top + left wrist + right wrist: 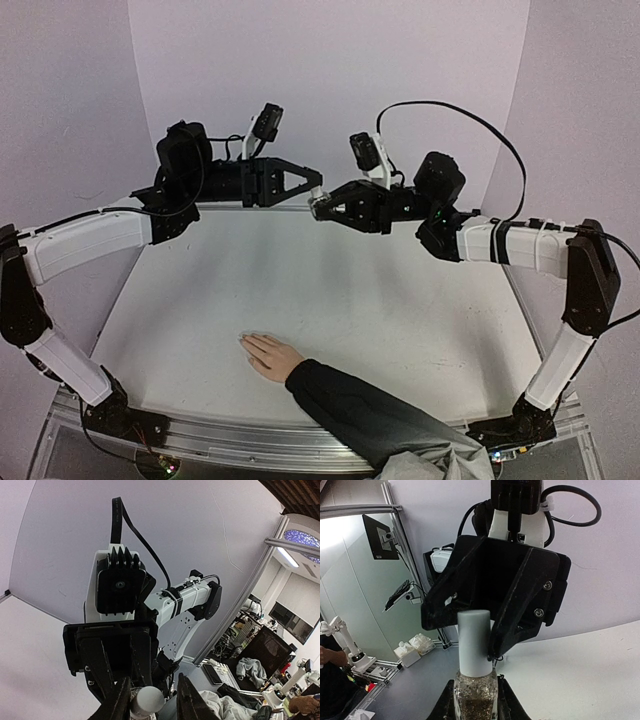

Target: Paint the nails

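**Bottle not yet opened, no polish on the nails**

The right pincer (pixel 322 208) is holding a small glass polish bottle (pixel 475 700) full of glitter, its fingers clamped tight on the glass, up in the air near the back wall. The left pincer (pixel 313 186) is meeting it nose to nose. Its jaws are standing partly open and straddling the bottle's white cap (pixel 474 640). In the left wrist view one finger is lying against the cap while a slim gap is showing at the other, so the cap is not looking firmly gripped.

Well apart from both arms, a person's hand (pixel 268 354) is resting palm down on the white surface (pixel 400 300) near its front edge, with a dark sleeve (pixel 360 410) trailing off to the lower right. The nails (pixel 247 343) are pointing towards the left arm's side. From above they are too small to show any colour.

Judging by this, the work is sitting at its very start. The cap is on the bottle, no brush is showing, and nothing is reaching the fingers. What is left is almost everything:

- clamping the cap and unscrewing it
- drawing out the brush
- carrying it down to the hand
- stroking each nail in turn
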{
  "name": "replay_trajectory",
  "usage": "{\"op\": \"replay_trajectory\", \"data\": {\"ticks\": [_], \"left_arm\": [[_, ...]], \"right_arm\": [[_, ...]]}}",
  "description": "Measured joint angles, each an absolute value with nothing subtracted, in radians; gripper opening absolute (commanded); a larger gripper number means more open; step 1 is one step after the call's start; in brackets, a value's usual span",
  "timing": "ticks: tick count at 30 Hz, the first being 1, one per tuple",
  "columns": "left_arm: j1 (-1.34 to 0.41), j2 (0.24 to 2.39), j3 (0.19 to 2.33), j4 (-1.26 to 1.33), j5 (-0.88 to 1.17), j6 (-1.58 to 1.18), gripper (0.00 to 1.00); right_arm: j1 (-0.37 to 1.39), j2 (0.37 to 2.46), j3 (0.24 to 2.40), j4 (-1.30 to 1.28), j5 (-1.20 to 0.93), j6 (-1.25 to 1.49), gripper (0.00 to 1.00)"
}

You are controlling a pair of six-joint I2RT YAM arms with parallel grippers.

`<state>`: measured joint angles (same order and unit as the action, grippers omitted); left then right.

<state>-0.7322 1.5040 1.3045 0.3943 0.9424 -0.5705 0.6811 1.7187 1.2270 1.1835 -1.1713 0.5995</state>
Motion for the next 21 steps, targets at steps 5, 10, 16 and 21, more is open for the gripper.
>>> {"op": "replay_trajectory", "data": {"ticks": [5, 10, 16, 21], "left_arm": [[-0.735, 1.517, 1.309, 0.395, 0.928, -0.574, 0.17], [-0.734, 1.519, 1.309, 0.41, 0.894, -0.524, 0.0], [-0.731, 1.517, 1.309, 0.344, 0.698, -0.46, 0.0], [-0.731, 1.514, 1.309, 0.233, 0.367, -0.448, 0.0]], "right_arm": [[0.681, 1.719, 1.227, 1.184, -1.173, 0.599, 0.0], [0.681, 1.719, 1.227, 1.179, -1.143, 0.624, 0.0], [0.706, 1.676, 1.207, 1.013, -0.85, 0.434, 0.0], [0.921, 1.692, 1.198, 0.935, 0.079, 0.053, 0.0]]}}
